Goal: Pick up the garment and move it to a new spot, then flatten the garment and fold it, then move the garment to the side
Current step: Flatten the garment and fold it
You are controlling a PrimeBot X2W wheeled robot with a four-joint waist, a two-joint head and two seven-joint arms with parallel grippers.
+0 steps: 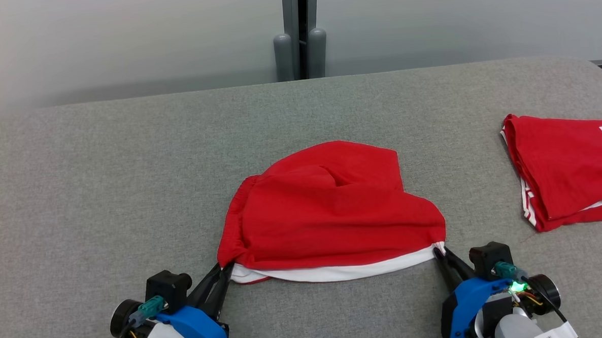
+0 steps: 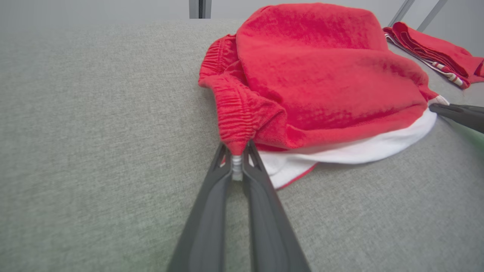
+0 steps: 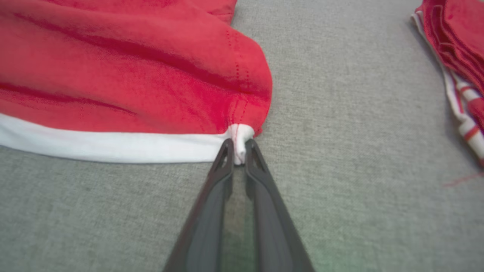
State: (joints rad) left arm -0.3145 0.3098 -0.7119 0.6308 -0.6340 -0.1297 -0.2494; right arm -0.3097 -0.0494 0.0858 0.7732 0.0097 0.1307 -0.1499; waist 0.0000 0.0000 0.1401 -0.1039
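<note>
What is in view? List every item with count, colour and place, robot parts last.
garment: 1, red with white hem, bunched at the table's middle
second garment: 1, red with white stripes, folded at the table's right
table: 1, grey fabric top, under both garments
posts: 2, grey, behind the table's far edge
wall: 1, pale grey, behind the table
left tool: 1, dark fingers, shut on the garment's near left corner
right tool: 1, dark fingers, closing on the garment's near right corner

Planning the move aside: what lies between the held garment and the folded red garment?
Bare grey surface, plus a red thread beside the folded red garment; head and right wrist views.
</note>
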